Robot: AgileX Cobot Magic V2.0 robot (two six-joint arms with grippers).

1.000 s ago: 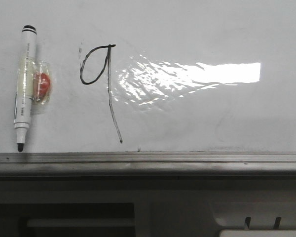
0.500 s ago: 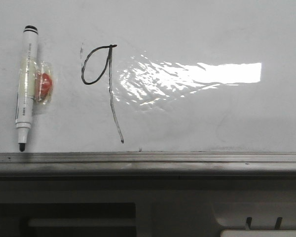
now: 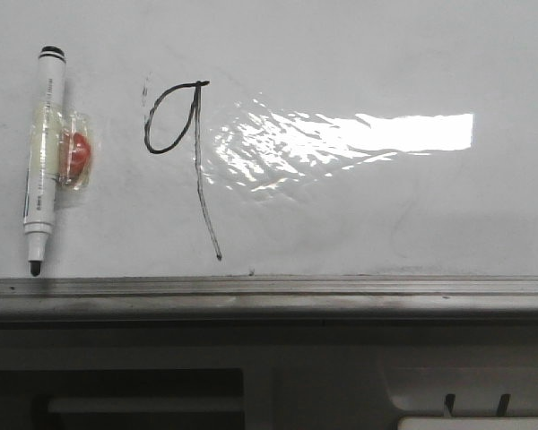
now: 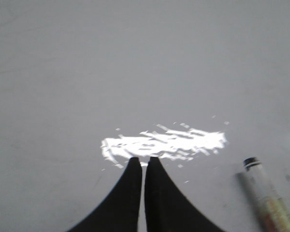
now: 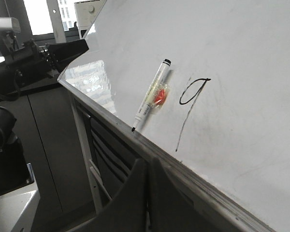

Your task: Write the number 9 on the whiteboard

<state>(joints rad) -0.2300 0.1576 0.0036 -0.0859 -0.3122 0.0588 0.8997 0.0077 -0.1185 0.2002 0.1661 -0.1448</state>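
The number 9 (image 3: pixel 186 148) is drawn in thin black line on the whiteboard (image 3: pixel 386 54): an oval loop with a long slanted tail. It also shows in the right wrist view (image 5: pixel 189 104). A white marker (image 3: pixel 45 152) with an orange tag taped to it lies on the board left of the 9, tip toward the rail; it also shows in the right wrist view (image 5: pixel 152 99) and the left wrist view (image 4: pixel 268 198). My left gripper (image 4: pixel 144 160) is shut and empty over the board. My right gripper (image 5: pixel 149 162) is shut and empty, off the board below its rail.
A grey metal edge rail (image 3: pixel 269 291) runs along the board's near side. Below it is a dark grey panel with slots (image 3: pixel 143 394). A bright glare patch (image 3: pixel 359 134) lies right of the 9. Dark equipment (image 5: pixel 19 58) stands beside the board.
The front view shifts slightly between frames; the marker and the 9 stay where they are on the board.
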